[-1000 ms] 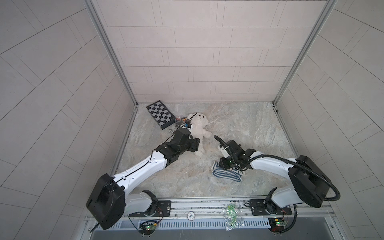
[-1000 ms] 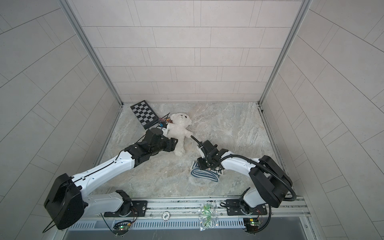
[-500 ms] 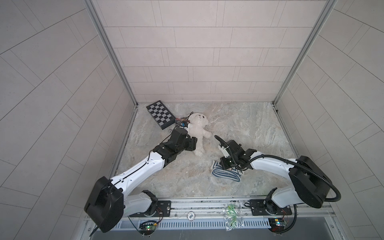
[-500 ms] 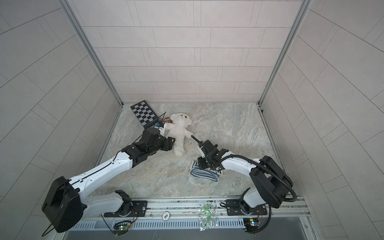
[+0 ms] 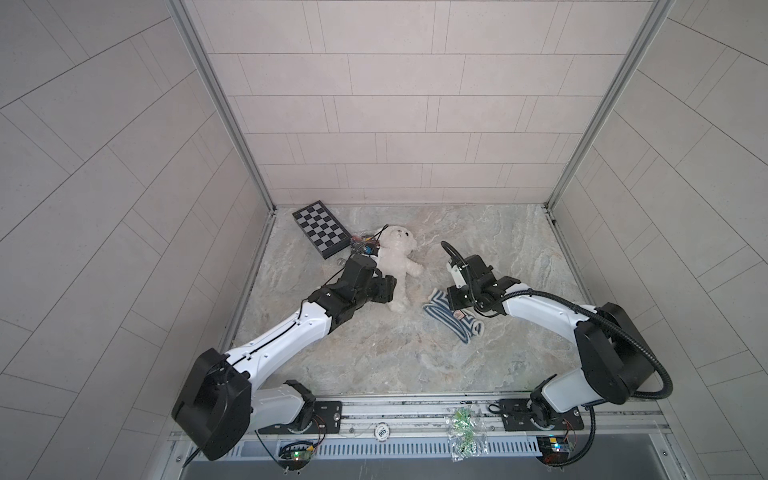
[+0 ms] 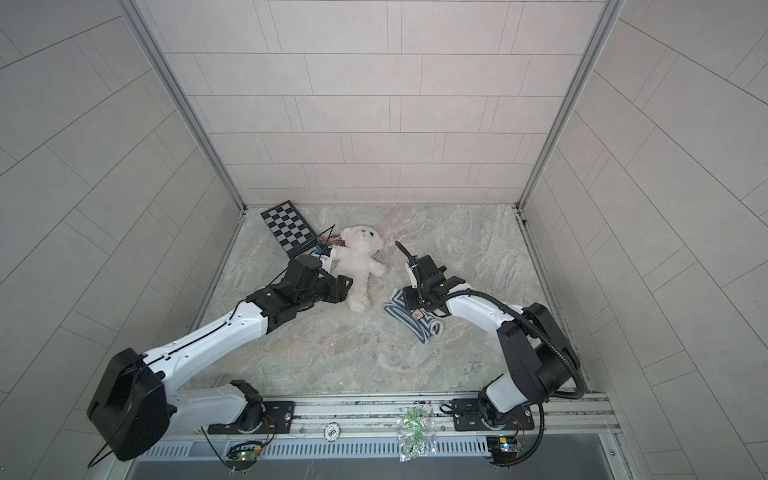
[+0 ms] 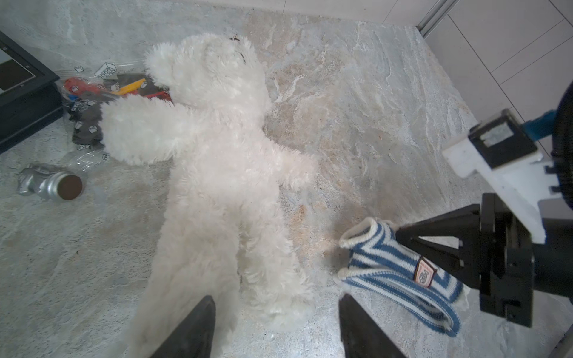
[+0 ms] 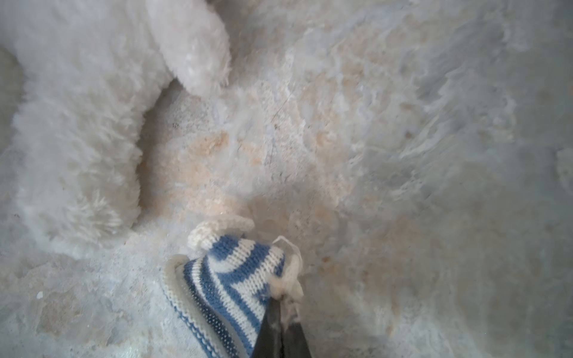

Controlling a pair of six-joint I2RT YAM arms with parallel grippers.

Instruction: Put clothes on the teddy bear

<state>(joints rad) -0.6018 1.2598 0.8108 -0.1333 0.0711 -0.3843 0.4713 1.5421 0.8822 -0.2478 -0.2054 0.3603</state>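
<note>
- progress check: barely started I'd say. The teddy bear (image 5: 397, 266) is bare, flat on its back on the marble table (image 5: 511, 245), with nothing pulled over any limb
- where the bear is: head end just beside the chessboard (image 5: 321, 227), legs pointing away from it
- the striped shirt (image 5: 453, 318) lies on the table on the side of the bear away from the chessboard, near the bear's feet but not touching them
- right gripper (image 8: 280, 302): pinched tight on the cream edge of the shirt, and that end looks a bit bunched up
- left gripper (image 7: 276, 308): jaws well apart, nothing in them, sitting at the bear's leg end, the end furthest from the chessboard. A foot shows between the fingers in the wrist view, but it isn't clamped
- what's left, my guess: pretty much everything. Lift the shirt, open it up, get it over the bear, arms through
- head count: one bear, one shirt, two grippers, one chessboard, plus one bag of toy bricks (image 7: 102, 90) and one crumpled silver thing (image 7: 51, 186), both near the chessboard
</note>
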